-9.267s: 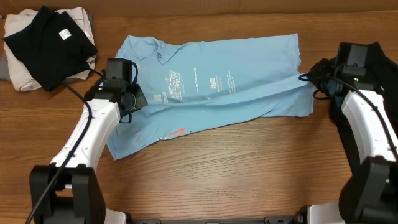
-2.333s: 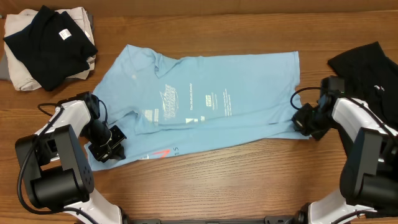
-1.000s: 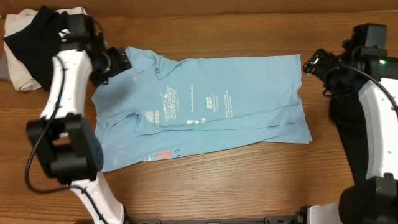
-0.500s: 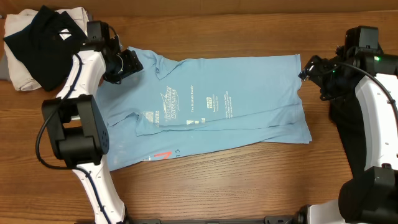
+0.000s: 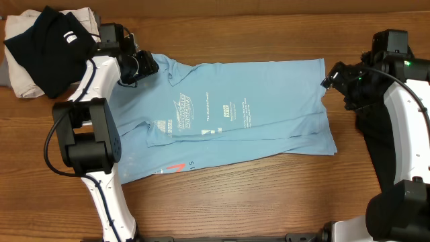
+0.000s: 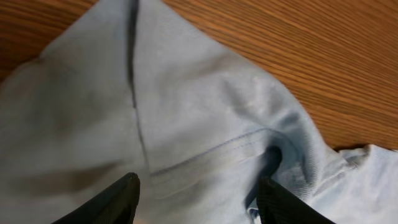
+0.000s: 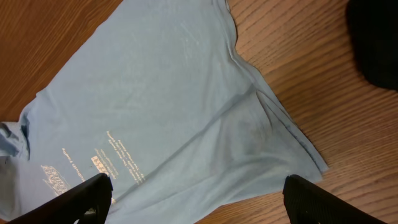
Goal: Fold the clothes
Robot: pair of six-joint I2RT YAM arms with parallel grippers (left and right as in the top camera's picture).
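The clothes, a light blue T-shirt [image 5: 228, 114] with white print, lie spread across the wooden table [image 5: 269, 195], with loose folds along the near edge. My left gripper [image 5: 144, 66] is down at the shirt's far left shoulder, beside the collar. In the left wrist view the blue cloth [image 6: 199, 93] fills most of the frame, and the gripper [image 6: 199, 202] stands open with fabric lying under the gap. My right gripper [image 5: 327, 79] hangs open above the shirt's far right corner. From the right wrist, the shirt [image 7: 174, 106] lies well below the gripper [image 7: 202, 205], with nothing between its fingers.
A black garment [image 5: 47, 54] lies on a beige cloth [image 5: 20, 87] at the far left corner. Another black garment [image 5: 369, 128] lies at the right under my right arm and shows as a dark patch [image 7: 376, 43] in the right wrist view.
My left gripper has shifted toward the far side onto the shirt's shoulder by the collar, and its jaws have opened. The right gripper has risen and opened.
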